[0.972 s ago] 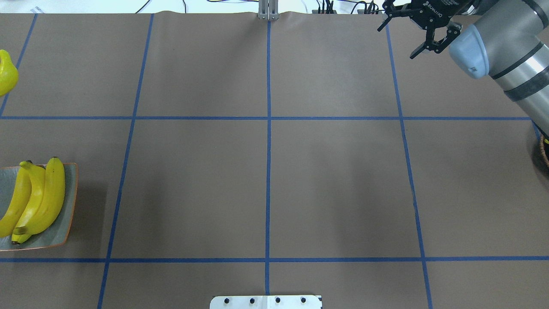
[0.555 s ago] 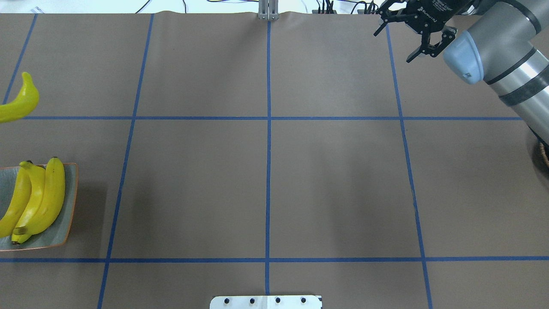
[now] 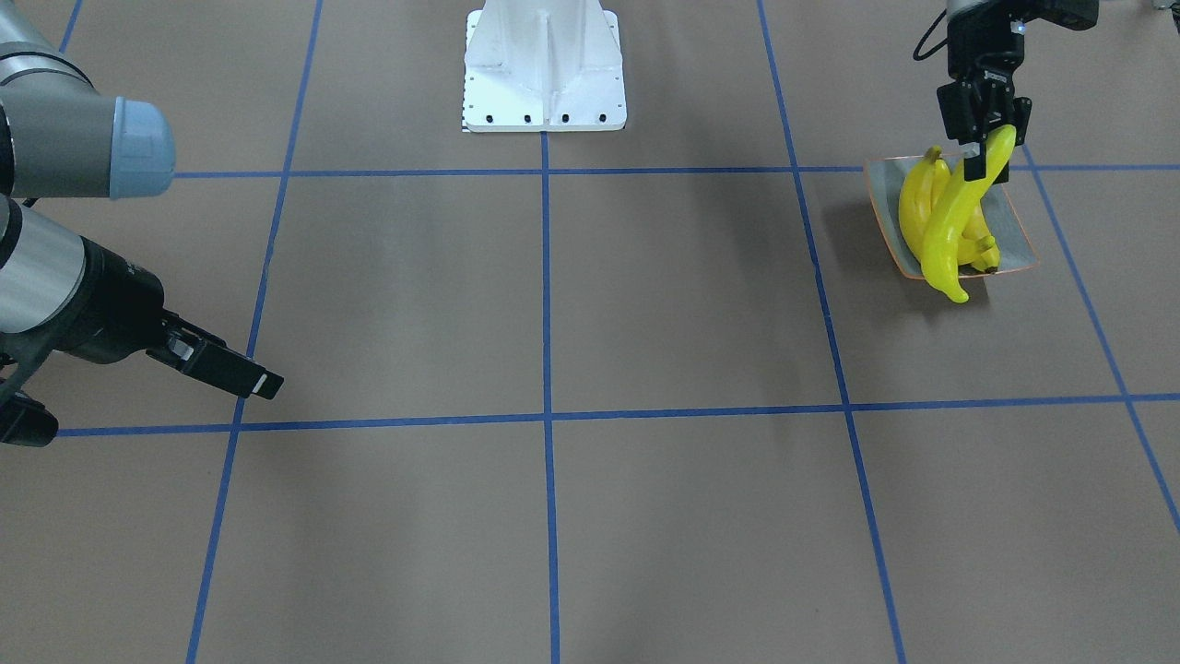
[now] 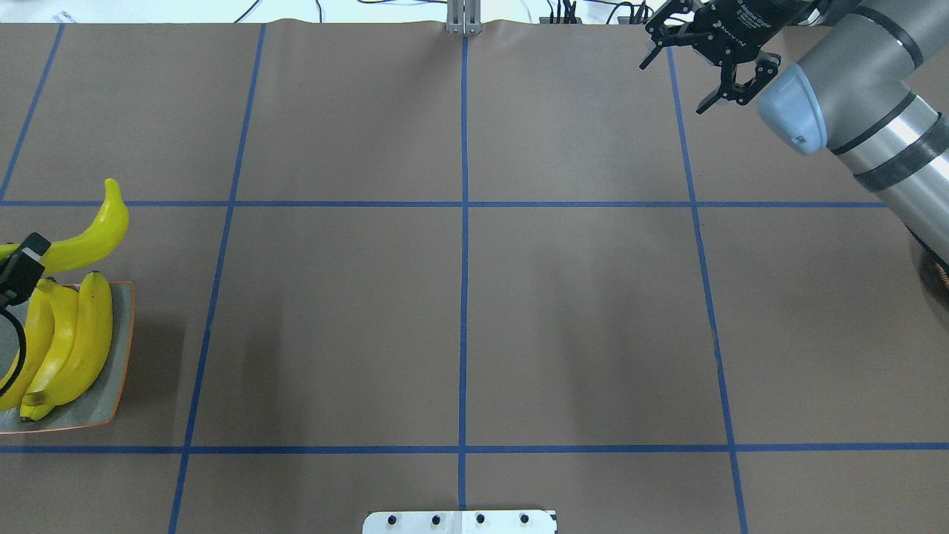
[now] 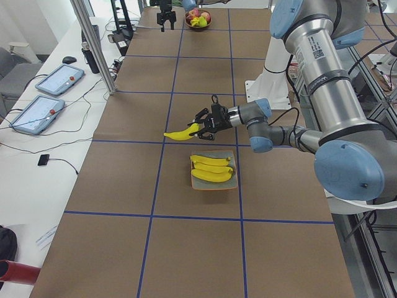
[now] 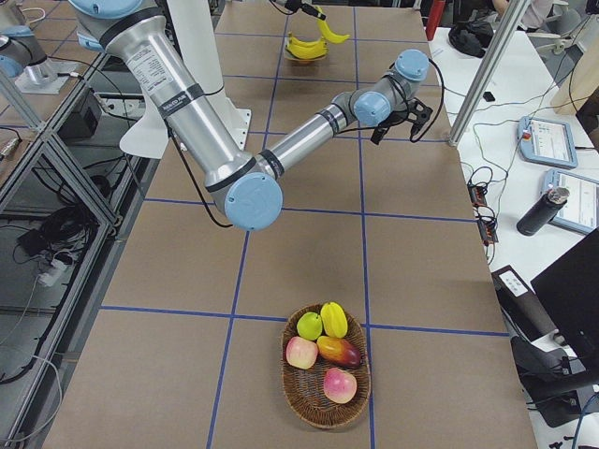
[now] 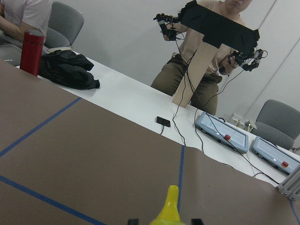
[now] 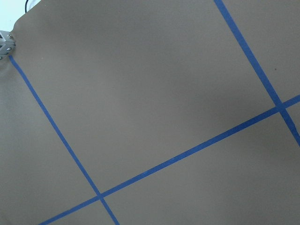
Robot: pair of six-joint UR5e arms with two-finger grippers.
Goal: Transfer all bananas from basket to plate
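Three yellow bananas (image 4: pixel 63 345) lie side by side on the grey-green plate (image 4: pixel 120 386) at the table's left edge. My left gripper (image 4: pixel 18 268) is shut on one end of a fourth banana (image 4: pixel 93 236), held in the air just past the plate's far side. From the front-facing view, this banana (image 3: pixel 959 226) hangs over the plate (image 3: pixel 880 207). Its tip (image 7: pixel 171 206) pokes up in the left wrist view. The basket (image 6: pixel 328 374) sits far off at the right end. My right gripper (image 4: pixel 671 88) hovers open and empty at the far right.
The basket holds several round fruits (image 6: pixel 323 351) and sits clear of the right arm (image 4: pixel 875 104). The robot's white base (image 3: pixel 544 65) is at the near middle. A person (image 7: pixel 206 61) with hand controllers sits beyond the table's far edge, beside tablets (image 5: pixel 56 77).
My left gripper has come in from the left edge, carrying the banana right and nearer to the plate. The right gripper has drifted slightly left and nearer, still open.
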